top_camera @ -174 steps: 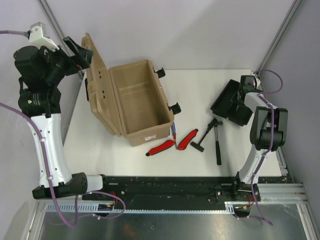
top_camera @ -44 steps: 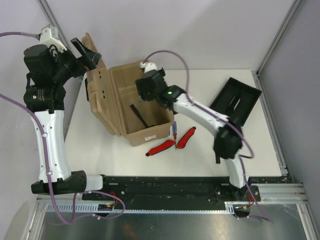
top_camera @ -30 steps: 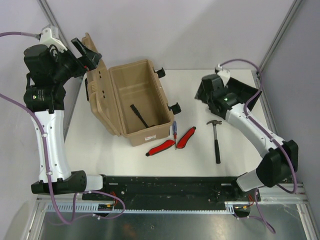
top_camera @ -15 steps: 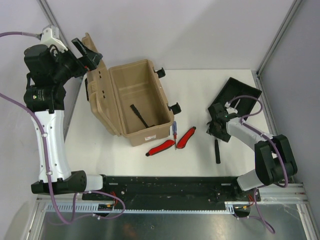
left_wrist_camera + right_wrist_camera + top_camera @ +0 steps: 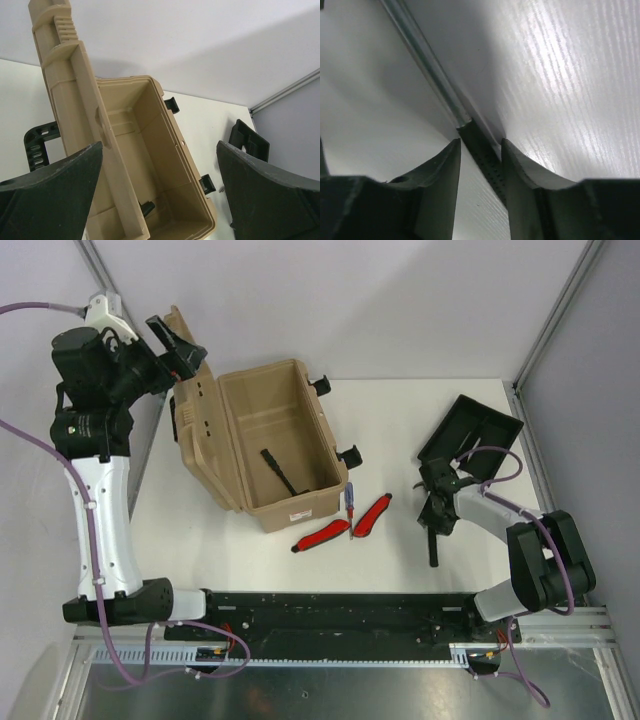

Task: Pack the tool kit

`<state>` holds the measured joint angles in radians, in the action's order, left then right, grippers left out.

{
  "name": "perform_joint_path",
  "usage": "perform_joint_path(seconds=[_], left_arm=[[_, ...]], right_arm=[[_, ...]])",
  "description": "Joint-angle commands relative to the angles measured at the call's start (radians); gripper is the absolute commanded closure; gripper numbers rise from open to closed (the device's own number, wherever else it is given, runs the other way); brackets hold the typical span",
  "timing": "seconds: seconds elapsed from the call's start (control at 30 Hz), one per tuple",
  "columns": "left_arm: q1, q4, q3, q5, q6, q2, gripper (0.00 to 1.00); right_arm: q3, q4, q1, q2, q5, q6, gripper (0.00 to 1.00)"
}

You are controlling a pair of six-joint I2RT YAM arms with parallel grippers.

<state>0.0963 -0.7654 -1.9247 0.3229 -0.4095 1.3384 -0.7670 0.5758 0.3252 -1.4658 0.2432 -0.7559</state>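
The tan toolbox (image 5: pixel 285 445) stands open, its lid (image 5: pixel 195 420) tilted up on the left. A black tool (image 5: pixel 278 470) lies inside it. My left gripper (image 5: pixel 178 345) is open, its jaws either side of the lid's top edge (image 5: pixel 65 90); the box interior (image 5: pixel 165 165) shows below. My right gripper (image 5: pixel 436 505) is low on the table, its open fingers straddling the hammer (image 5: pixel 434 545). The hammer's black grip (image 5: pixel 487 167) runs between the fingers with a gap on the left. Two red utility knives and the blue-red screwdriver (image 5: pixel 349 502) lie in front of the box.
The black inner tray (image 5: pixel 470 432) lies tilted at the right rear of the table, also seen in the left wrist view (image 5: pixel 248 142). Black latches (image 5: pixel 349 455) stick out from the box's right wall. A metal frame post (image 5: pixel 555 320) rises at the right.
My right arm left a black tool in the box, swung back to the right and came down over the hammer. My left arm has barely moved.
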Motion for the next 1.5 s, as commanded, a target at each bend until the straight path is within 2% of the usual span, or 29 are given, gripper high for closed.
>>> perform_joint_path(seconds=[0.0,0.13,0.2,0.33,0.53,0.67,0.8,1.07,1.3,1.47], left_arm=[[-0.008,0.02,-0.044,0.032,0.013,0.018,0.01],[-0.007,0.017,-0.041,0.033,0.015,0.019,0.01],[-0.007,0.016,-0.036,0.034,0.014,0.02,0.01],[-0.007,0.016,-0.037,0.043,0.004,0.025,0.01],[-0.01,0.015,-0.048,0.057,-0.018,0.03,0.01],[-0.024,0.018,-0.035,0.038,-0.027,0.023,0.01],[-0.046,0.02,-0.023,0.021,-0.03,0.0,0.01],[-0.066,0.032,0.006,0.008,-0.029,-0.055,0.01],[-0.068,0.032,0.02,-0.048,-0.003,-0.092,0.01],[-0.068,0.033,0.037,-0.087,0.022,-0.118,0.01]], right_arm=[[0.03,0.005,0.045,-0.028,-0.039,-0.036,0.68],[0.03,0.006,0.063,-0.03,-0.028,-0.046,0.94],[0.025,0.012,0.068,-0.014,-0.018,-0.046,0.99],[-0.011,0.055,0.086,0.063,0.006,-0.036,1.0],[-0.111,0.101,0.123,0.293,0.008,-0.04,1.0],[-0.161,0.042,0.118,0.429,-0.047,-0.031,1.0],[-0.224,-0.056,0.129,0.492,-0.12,-0.03,1.0],[-0.422,-0.237,0.311,0.314,-0.073,0.067,1.0],[-0.659,-0.405,0.41,-0.007,-0.064,0.195,1.0],[-0.922,-0.351,0.452,-0.279,-0.048,0.285,1.0]])
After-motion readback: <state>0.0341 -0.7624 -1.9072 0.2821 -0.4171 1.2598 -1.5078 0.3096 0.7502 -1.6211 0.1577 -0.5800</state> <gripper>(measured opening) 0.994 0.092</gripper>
